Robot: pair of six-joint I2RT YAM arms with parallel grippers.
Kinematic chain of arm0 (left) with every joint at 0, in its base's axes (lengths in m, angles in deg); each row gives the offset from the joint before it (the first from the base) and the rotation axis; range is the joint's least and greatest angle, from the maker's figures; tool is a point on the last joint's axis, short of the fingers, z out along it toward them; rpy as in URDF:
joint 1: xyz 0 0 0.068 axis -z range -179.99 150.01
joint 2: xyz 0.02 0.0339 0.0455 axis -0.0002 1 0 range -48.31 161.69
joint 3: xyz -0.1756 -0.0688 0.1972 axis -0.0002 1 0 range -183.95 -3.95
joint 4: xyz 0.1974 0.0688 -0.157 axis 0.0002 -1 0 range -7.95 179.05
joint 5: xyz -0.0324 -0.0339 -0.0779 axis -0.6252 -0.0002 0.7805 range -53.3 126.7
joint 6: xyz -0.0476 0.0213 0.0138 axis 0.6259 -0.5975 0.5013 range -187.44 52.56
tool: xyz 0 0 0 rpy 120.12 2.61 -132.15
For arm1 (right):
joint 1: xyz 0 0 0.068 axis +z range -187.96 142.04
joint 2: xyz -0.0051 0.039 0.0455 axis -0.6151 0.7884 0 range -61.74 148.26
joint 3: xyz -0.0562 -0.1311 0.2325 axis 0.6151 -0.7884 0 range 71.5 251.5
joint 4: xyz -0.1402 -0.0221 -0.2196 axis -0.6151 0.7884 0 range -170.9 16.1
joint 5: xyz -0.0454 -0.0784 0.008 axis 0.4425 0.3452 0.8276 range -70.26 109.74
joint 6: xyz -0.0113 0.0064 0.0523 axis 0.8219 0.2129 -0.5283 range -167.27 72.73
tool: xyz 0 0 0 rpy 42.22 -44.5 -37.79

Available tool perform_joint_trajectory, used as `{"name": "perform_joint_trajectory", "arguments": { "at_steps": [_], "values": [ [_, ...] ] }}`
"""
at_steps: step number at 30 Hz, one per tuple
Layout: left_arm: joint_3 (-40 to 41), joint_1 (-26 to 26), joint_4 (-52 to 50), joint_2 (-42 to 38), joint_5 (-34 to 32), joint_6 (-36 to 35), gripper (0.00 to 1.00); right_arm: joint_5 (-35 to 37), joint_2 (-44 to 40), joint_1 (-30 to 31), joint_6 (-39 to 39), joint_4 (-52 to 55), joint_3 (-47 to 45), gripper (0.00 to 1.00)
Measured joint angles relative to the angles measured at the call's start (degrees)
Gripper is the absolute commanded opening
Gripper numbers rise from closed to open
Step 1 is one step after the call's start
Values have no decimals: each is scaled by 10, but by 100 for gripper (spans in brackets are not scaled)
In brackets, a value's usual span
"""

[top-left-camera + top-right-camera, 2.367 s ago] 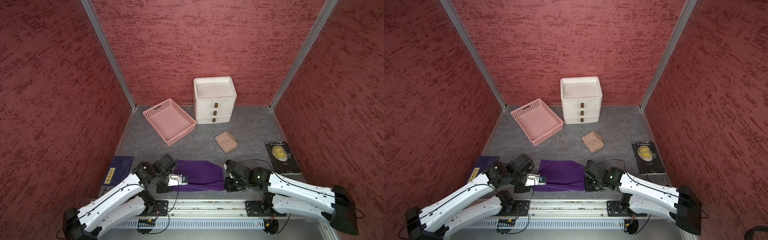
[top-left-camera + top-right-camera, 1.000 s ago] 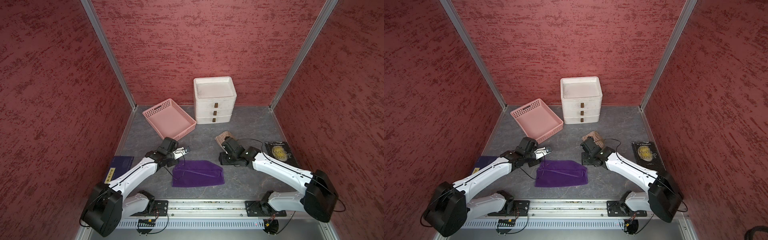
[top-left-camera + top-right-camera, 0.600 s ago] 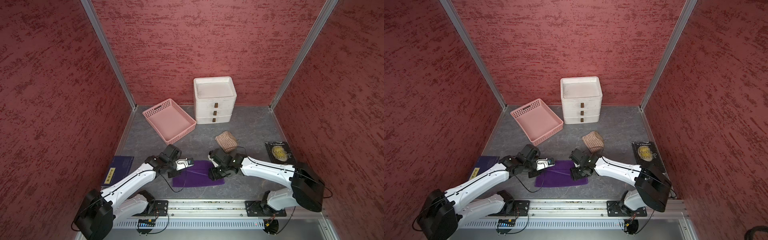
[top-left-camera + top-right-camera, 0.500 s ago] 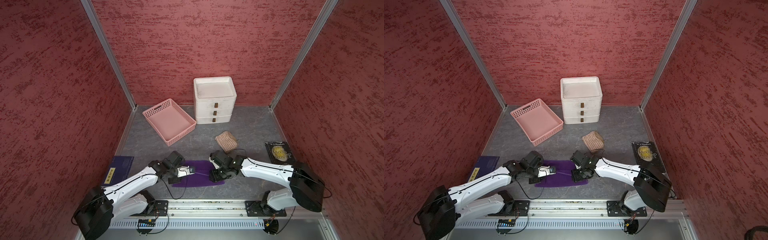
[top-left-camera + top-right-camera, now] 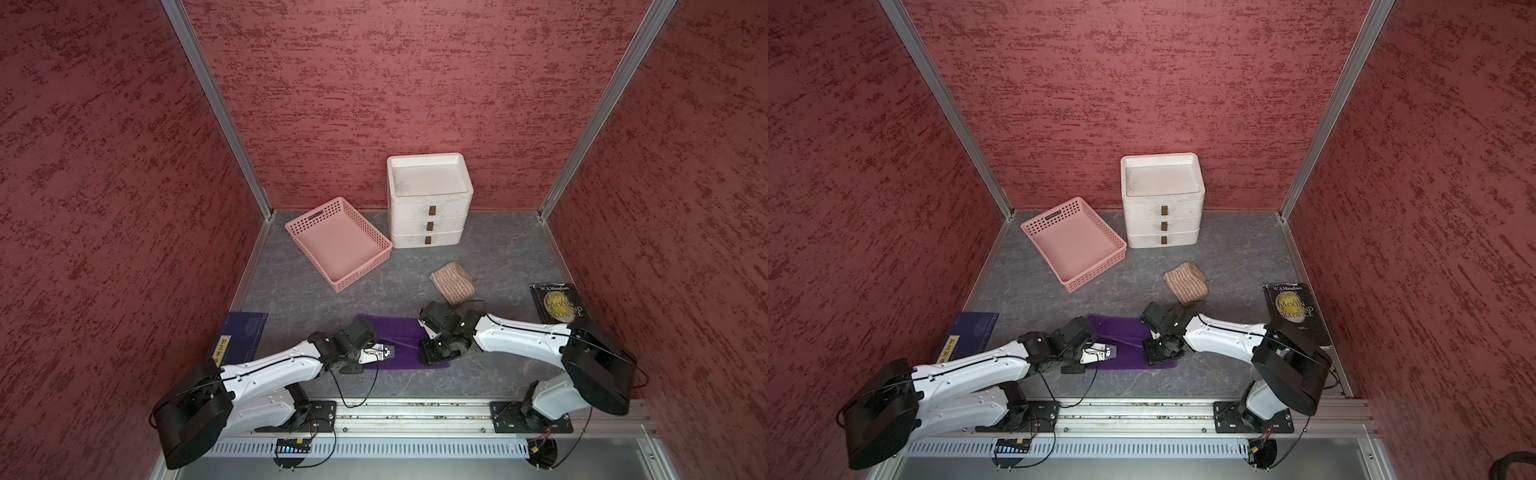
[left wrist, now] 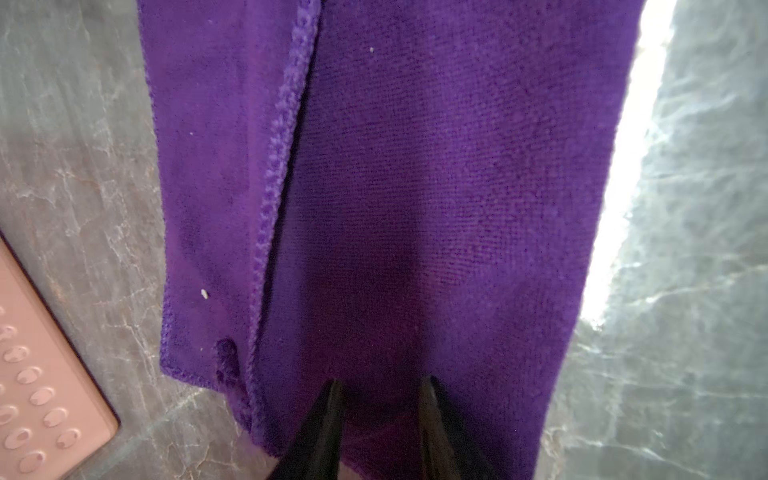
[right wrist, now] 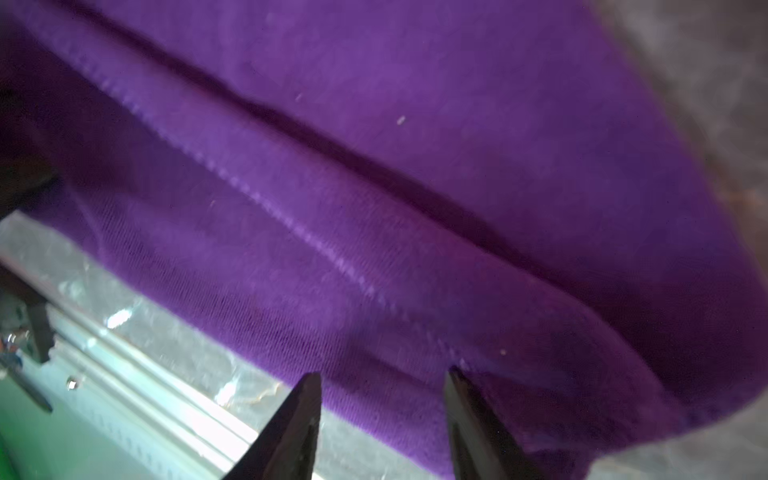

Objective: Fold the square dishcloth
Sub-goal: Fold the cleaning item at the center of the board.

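A: So, how will the cloth [image 5: 401, 332] handle?

B: Light and limp, I'd judge. It has a soft nap and no stiffness, there's nothing to break, and it's hardly slippery. It will sag wherever it isn't held.

A: Where to take it?

B: From the left: the left fingers [image 5: 388, 353] are down at its left end, parted, with nothing pinched between them. I'd pinch both layers at that short end's corners (one layer alone would undo the fold). On the right, the right fingers [image 5: 427, 357] hang over the other end, also parted and holding nothing.

A: And its look?

B: Purple, with a stitched hem. It lies flat on the table [image 5: 490, 257] near the front edge, between the two arms, doubled into a band. The upper layer's hem runs lengthwise, a little short of the far edge.
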Motion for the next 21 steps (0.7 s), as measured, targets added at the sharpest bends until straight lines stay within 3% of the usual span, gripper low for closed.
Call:
{"name": "perform_joint_trajectory", "arguments": {
  "at_steps": [7, 15, 21],
  "values": [
    [18, 7, 10, -25, -14, -19, 33, 42, 0, -80, 16, -19, 21, 52],
    [42, 7, -13, -76, -20, -43, 33, 42, 26, -147, 44, -54, 73, 51],
    [46, 2, -57, -110, -16, -56, 33, 54, 41, -153, 80, -61, 100, 40]
  ]
}}
